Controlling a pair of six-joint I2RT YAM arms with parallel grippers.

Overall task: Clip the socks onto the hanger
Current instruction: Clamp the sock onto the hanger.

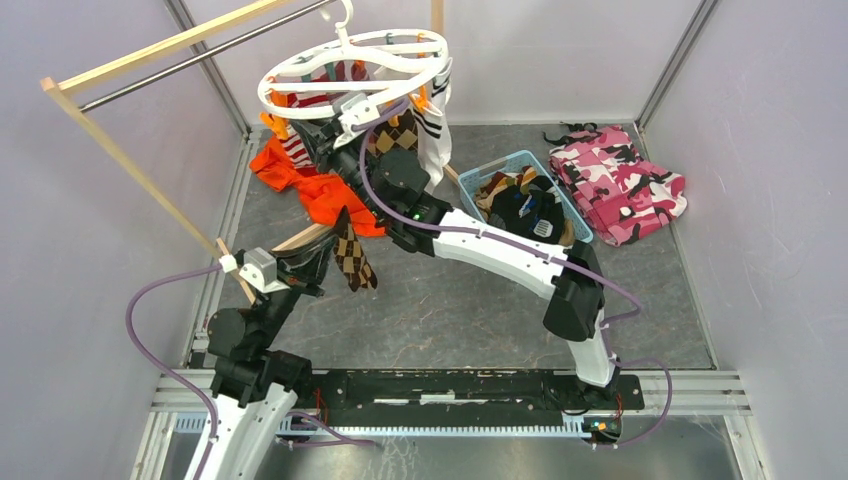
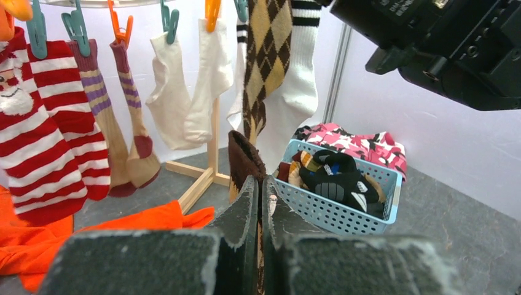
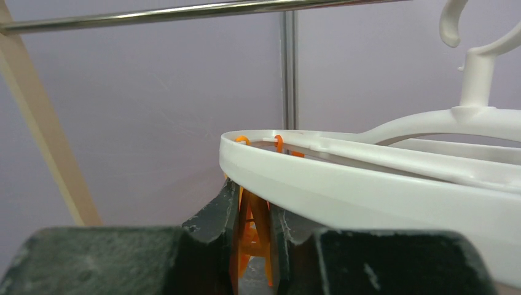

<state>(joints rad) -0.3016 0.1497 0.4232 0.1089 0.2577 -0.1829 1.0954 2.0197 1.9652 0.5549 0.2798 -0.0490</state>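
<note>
While the right gripper point(image 3: 253, 206) pinches an orange clip point(image 3: 254, 233) under the rim of the hanger point(image 3: 368, 178), apparently to spread it, the left gripper point(image 2: 259, 187), clenched on a brown argyle sock point(image 2: 241, 157) well below, likely must lift its cuff into that clip.

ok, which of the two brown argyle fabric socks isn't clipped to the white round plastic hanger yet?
The brown argyle sock pinched in the left gripper, low by the orange garment; its twin hangs from the white hanger.
</note>
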